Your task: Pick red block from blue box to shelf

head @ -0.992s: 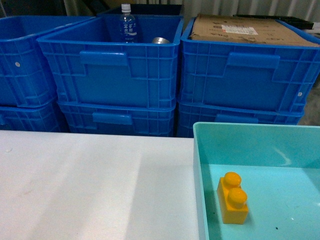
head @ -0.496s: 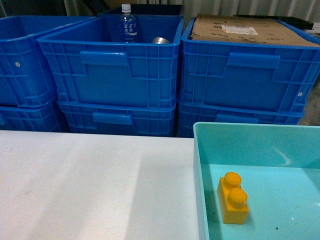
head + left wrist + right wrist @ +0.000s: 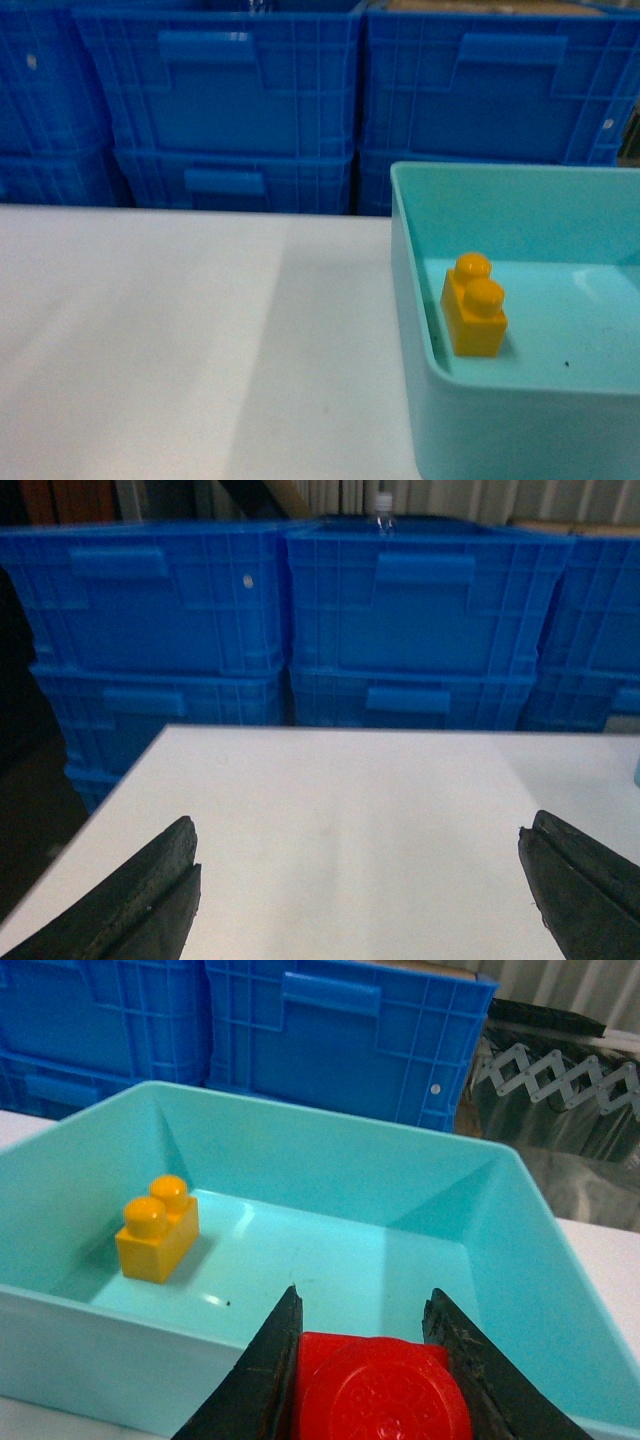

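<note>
Right gripper (image 3: 365,1355): its two dark fingers (image 3: 268,1375) were clenched on the red block (image 3: 372,1390), seen in the right wrist view, with a round stud facing the camera.
Red block: it sat between the fingers, held in front of the blue box (image 3: 330,1140); it did not show in the head view.
Blue box: the pale aqua tray stood on the white table (image 3: 180,330) at its right side, its near wall towards the camera in the head view (image 3: 520,420).
Yellow brick (image 3: 474,318): the two-stud piece stood upright on the tray floor, near the left wall; the right wrist view (image 3: 156,1228) placed it well apart from the held block.
Left gripper (image 3: 360,880): its dark fingers (image 3: 150,895) were spread wide over bare tabletop (image 3: 360,810), holding nothing.
Dark-blue crates (image 3: 230,95): ribbed and stacked two high, they lined the far edge of the table in all three views.
Shelf: behind the tray's right corner, shiny metal (image 3: 570,1150) and a folding lattice (image 3: 555,1075) showed; whether this was the rack could not be told.
</note>
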Motion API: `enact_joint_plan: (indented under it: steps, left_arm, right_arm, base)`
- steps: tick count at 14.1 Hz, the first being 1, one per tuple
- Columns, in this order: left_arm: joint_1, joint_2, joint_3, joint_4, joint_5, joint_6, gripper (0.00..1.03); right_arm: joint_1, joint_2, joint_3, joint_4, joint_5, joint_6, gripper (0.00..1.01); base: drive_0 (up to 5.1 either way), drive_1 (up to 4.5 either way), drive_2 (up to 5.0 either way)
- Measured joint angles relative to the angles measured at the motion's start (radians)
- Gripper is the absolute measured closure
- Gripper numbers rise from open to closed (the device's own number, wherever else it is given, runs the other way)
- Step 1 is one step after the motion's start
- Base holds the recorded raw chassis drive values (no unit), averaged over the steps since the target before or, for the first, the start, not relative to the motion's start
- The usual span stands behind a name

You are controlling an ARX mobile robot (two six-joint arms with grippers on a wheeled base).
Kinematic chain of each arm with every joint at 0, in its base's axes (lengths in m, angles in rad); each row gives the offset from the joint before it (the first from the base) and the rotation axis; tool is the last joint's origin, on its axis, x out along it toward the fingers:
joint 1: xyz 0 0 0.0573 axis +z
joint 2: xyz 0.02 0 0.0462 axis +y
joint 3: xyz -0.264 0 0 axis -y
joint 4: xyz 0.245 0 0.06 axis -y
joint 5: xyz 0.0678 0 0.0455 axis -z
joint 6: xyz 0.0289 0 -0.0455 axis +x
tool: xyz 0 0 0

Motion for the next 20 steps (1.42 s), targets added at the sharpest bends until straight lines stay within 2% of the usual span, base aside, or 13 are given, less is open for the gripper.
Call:
enact_joint_plan:
  steps: [1,3,20]
  left_arm:
    - [-0.001,0.004,-0.003,-0.033,-0.002,0.0,0.05]
    - [-0.002,-0.003,-0.002,-0.003,-0.003,0.0,0.05]
    - [-0.002,-0.003,-0.002,-0.007,0.0,0.0,0.05]
  right_arm:
    - [0.0,0.019,0.001,-0.013,0.005,-0.001,0.72]
    - [0.0,0.011,0.001,0.002,0.002,-0.002,0.72]
    - [0.0,0.015,0.001,0.001,0.003,-0.002,0.72]
  base:
    - [0.0,0.0,0.0]
    - [0.0,0.0,0.0]
    - [0.0,0.0,0.0]
